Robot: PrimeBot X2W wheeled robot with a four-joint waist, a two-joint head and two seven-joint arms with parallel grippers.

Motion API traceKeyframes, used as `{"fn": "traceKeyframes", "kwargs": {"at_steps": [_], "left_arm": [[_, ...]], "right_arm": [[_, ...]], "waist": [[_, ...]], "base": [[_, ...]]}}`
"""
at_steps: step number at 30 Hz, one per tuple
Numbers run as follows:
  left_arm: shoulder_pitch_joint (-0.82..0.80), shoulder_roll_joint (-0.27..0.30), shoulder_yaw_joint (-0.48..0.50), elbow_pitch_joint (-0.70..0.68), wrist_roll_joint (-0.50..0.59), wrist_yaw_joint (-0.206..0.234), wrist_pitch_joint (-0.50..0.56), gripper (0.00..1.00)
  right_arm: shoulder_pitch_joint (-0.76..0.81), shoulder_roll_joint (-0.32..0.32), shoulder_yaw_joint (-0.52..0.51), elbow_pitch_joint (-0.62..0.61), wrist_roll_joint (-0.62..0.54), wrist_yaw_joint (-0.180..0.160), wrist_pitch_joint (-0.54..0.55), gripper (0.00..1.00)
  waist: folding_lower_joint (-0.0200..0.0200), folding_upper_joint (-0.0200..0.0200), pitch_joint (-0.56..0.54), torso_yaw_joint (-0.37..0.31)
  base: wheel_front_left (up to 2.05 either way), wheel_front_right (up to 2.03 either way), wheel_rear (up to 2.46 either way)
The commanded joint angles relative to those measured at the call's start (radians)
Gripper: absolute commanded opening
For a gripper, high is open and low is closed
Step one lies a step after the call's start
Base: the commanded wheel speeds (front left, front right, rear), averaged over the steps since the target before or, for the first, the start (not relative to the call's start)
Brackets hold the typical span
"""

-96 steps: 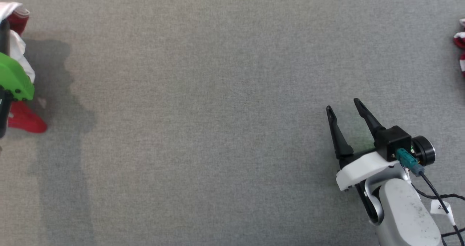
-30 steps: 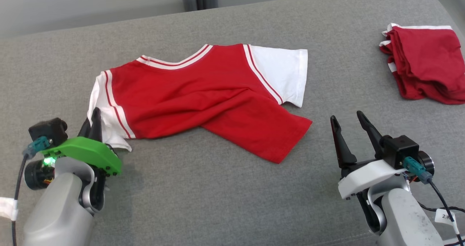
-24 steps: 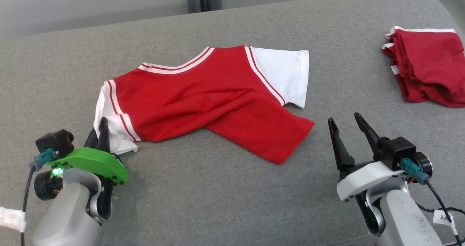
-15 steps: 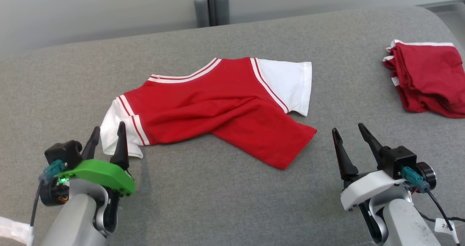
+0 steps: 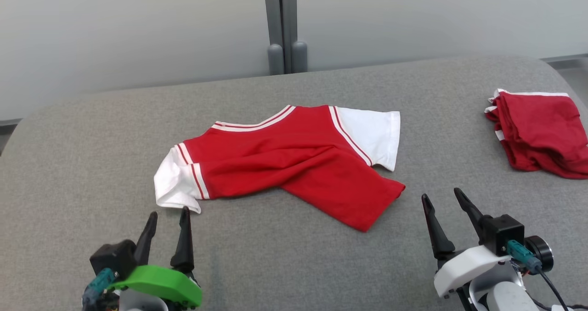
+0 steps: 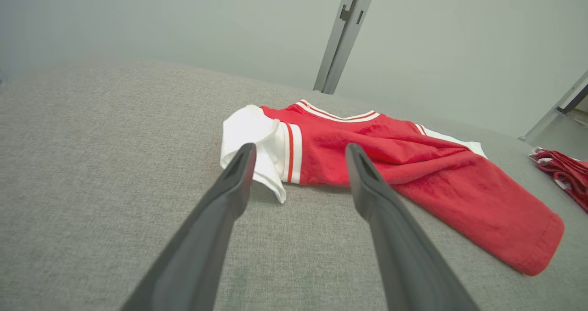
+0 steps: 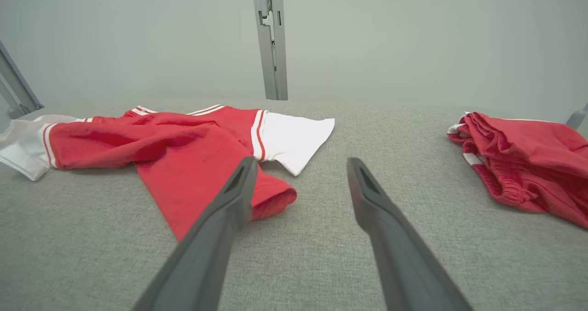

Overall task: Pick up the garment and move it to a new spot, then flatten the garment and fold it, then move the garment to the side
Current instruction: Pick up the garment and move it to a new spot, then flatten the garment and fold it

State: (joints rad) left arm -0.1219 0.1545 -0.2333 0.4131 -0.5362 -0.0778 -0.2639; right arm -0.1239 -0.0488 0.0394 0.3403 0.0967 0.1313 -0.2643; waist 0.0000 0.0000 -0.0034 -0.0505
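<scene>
Shirt first: it lies crumpled in the middle of the gray cushion, with its long side running left to right. Your left gripper is nearer to it, and the white sleeve sits just past its tips. Your right gripper has the red bottom corner to its left. Both have their fingers wide apart and hold nothing. Part of the cloth is folded over, so you cannot see what lies under it. The red pile far right is cut off.
</scene>
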Motion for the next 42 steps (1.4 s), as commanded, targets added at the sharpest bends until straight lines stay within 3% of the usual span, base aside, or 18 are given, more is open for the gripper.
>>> {"fn": "traceKeyframes", "kwargs": {"at_steps": [1,12,28,36,42], "left_arm": [[0.031,-0.013,0.011,-0.016,0.019,-0.001,0.000,1.00],[0.133,-0.078,0.080,-0.103,0.085,-0.019,0.000,1.00],[0.136,-0.098,0.111,-0.098,0.139,-0.037,0.000,1.00],[0.102,-0.101,0.113,-0.108,0.148,-0.040,0.000,1.00],[0.057,-0.102,0.103,-0.122,0.157,-0.045,0.000,1.00]], "right_arm": [[0.021,-0.003,0.001,-0.006,0.001,-0.001,0.000,1.00],[0.085,-0.003,0.006,-0.024,0.035,-0.001,0.000,1.00],[0.064,-0.003,0.013,-0.020,0.032,-0.001,0.000,1.00],[-0.041,-0.004,-0.012,0.003,-0.045,-0.001,0.000,1.00],[-0.213,-0.005,-0.046,0.109,-0.143,-0.001,0.011,1.00]], "waist": [[0.0000,0.0000,-0.018,0.008],[0.0000,0.0000,-0.033,0.002],[0.0000,0.0000,-0.005,-0.002],[0.0000,0.0000,0.039,0.015],[0.0000,0.0000,0.108,0.053]], "base": [[0.00,0.00,0.00],[0.00,0.00,0.00],[0.00,0.00,0.00],[0.00,0.00,0.00],[0.00,0.00,0.00]]}}
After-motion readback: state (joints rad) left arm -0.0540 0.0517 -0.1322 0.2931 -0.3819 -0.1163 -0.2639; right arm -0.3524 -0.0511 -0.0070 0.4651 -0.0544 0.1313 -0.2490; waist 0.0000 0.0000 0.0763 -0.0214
